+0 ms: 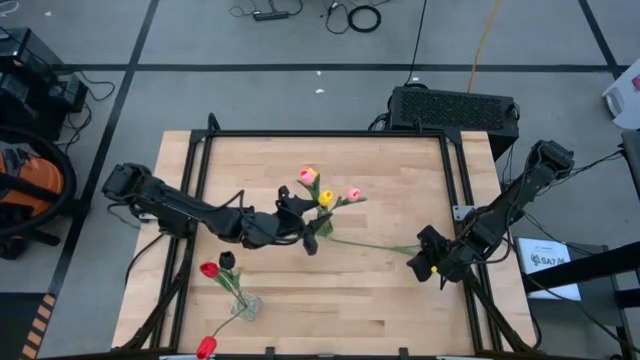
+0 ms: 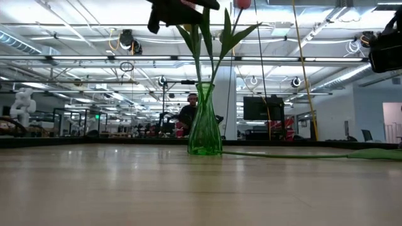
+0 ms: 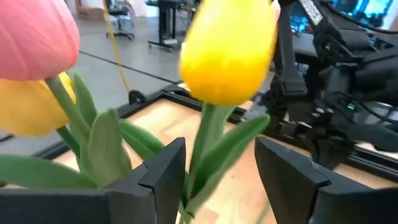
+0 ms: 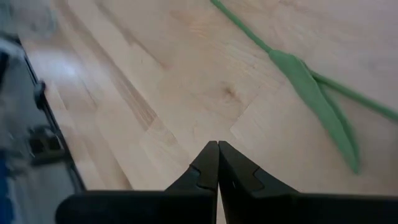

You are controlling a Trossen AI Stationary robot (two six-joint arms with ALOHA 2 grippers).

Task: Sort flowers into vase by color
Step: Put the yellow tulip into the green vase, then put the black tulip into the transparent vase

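A green glass vase (image 2: 205,132) stands mid-table and holds pink and yellow tulips (image 1: 325,197). My left gripper (image 1: 303,218) is up at the height of the flower heads, open, with its fingers on either side of a yellow tulip's stem (image 3: 208,134). I cannot tell whether a finger touches the stem. Another tulip's stem and leaf (image 4: 311,84) lie flat on the table, running from the vase toward my right gripper (image 1: 432,262). That gripper is shut and empty above the table (image 4: 217,149). A yellow spot (image 1: 433,268) shows beside it.
A clear vase (image 1: 245,305) near the front left holds a red tulip (image 1: 208,268) and a black one (image 1: 227,260). A red tulip (image 1: 205,347) lies at the table's near edge. A black frame (image 1: 325,133) runs around the tabletop.
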